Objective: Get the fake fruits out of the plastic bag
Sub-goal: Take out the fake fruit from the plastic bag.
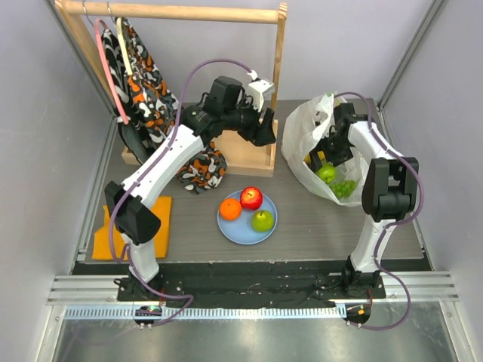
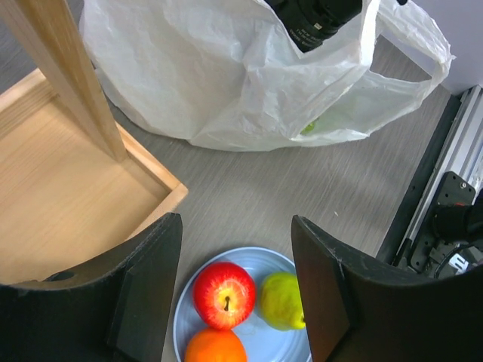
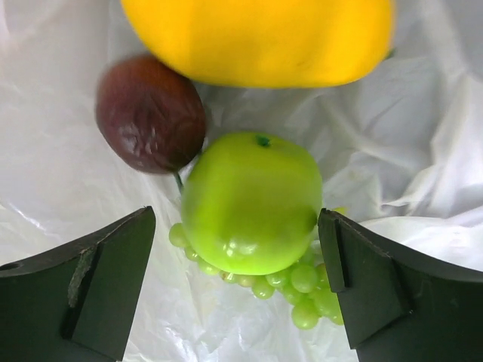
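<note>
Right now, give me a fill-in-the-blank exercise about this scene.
The light-blue plate holds ____ fruits. The right end effector, jaws open, sits inside the plastic ____. Between its fingers lies a big green ____. The mango beyond it is coloured ____.
Missing words: three, bag, apple, yellow.

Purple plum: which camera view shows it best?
Right wrist view: the plum lies whole inside the bag. In the top view I cannot find it; the left wrist view shows only the bag's outside.
</note>
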